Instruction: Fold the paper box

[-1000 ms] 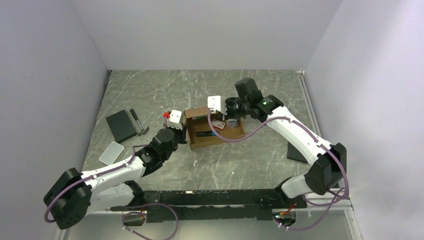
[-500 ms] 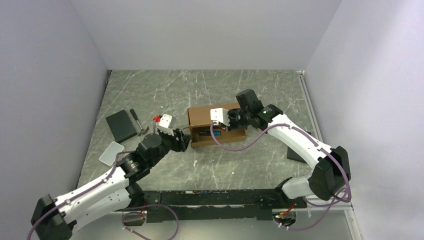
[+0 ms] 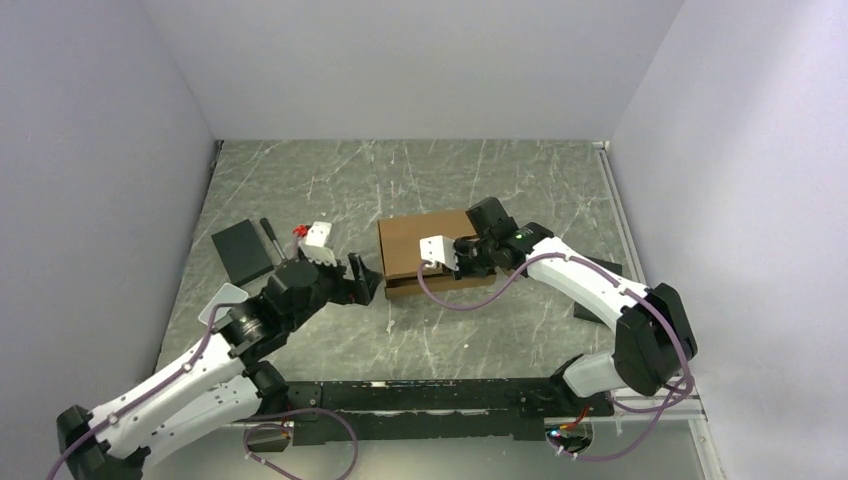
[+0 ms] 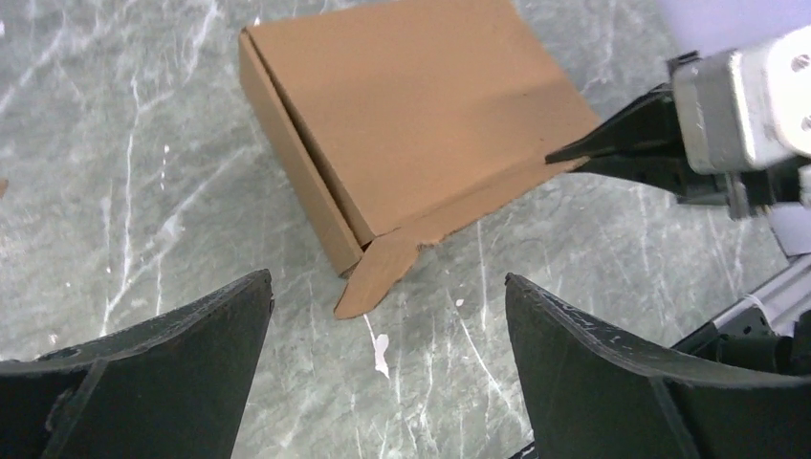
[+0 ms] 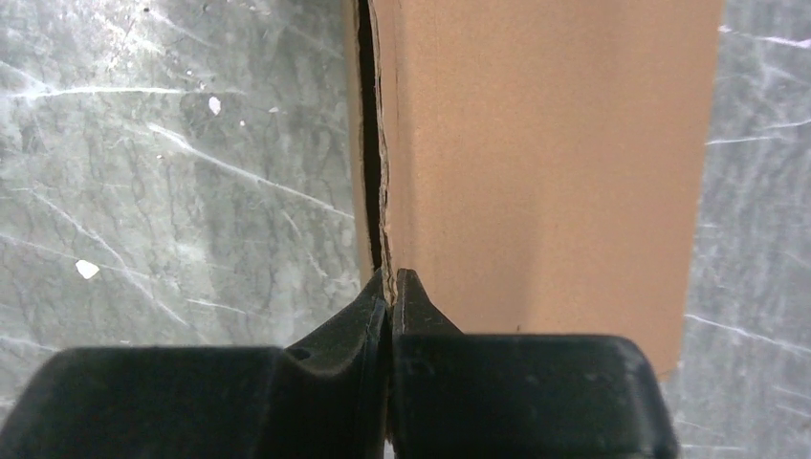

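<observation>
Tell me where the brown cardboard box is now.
In the top view, the brown corrugated cardboard box lies centre-frame, lid down, just right of the open left gripper, with the shut right gripper at its near edge.

Mid-tabletop, the closed brown corrugated cardboard box blocks the centre. Its loose flap juts from the near left corner onto the grey marbled surface, straight ahead of the left claw, whose jaws stand wide with bare surface between them. The right claw, tips together against the lid's near edge, bars the box's near right side along with its arm. Behind the box, open surface runs to the white back wall. A black rectangular pad and a dark-handled tool crowd the left side. A dark flat piece lies under the right arm.
</observation>
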Available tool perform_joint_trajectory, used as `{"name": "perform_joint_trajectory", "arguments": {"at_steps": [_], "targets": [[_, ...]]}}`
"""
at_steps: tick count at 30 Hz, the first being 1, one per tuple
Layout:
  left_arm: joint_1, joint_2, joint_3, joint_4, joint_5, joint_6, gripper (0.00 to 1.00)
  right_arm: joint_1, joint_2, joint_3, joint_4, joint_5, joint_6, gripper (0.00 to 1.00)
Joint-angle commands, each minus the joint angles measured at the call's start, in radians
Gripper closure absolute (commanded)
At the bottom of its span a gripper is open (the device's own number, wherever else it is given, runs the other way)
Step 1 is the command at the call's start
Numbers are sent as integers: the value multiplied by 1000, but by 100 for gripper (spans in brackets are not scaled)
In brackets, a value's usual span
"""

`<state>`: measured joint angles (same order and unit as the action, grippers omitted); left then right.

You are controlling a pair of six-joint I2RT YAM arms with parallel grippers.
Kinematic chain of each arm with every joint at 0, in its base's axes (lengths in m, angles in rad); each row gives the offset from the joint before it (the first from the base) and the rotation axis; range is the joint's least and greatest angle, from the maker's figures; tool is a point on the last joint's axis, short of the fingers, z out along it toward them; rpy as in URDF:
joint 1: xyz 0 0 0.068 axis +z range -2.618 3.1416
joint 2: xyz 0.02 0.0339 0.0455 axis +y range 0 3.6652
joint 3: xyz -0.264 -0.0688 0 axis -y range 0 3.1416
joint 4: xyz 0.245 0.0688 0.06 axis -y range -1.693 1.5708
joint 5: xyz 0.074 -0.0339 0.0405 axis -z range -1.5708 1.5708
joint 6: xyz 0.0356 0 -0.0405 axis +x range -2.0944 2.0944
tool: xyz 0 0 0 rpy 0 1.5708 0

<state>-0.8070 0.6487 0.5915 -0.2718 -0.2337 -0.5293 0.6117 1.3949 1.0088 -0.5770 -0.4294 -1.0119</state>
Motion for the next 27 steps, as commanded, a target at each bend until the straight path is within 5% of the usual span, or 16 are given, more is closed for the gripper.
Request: {"name": "perform_joint_trajectory", "arguments": {"at_steps": [1,8,14,24,27], "targets": [[38,134,50,28,-18,-101,3,7,30,-35,27,-20,28,92],[331,343,-29,307,368,-285,1,7,58,-38,1,-43,33,67],[363,523,-3,394,438,-284,1,6,71,-19,-62,-98,22,43],[368,732,47,352,443,-321,4,-18,95,66,-196,-245,9,38],[370,769,57,338,441,-321,11,-44,85,93,-228,-310,18,38]]}}
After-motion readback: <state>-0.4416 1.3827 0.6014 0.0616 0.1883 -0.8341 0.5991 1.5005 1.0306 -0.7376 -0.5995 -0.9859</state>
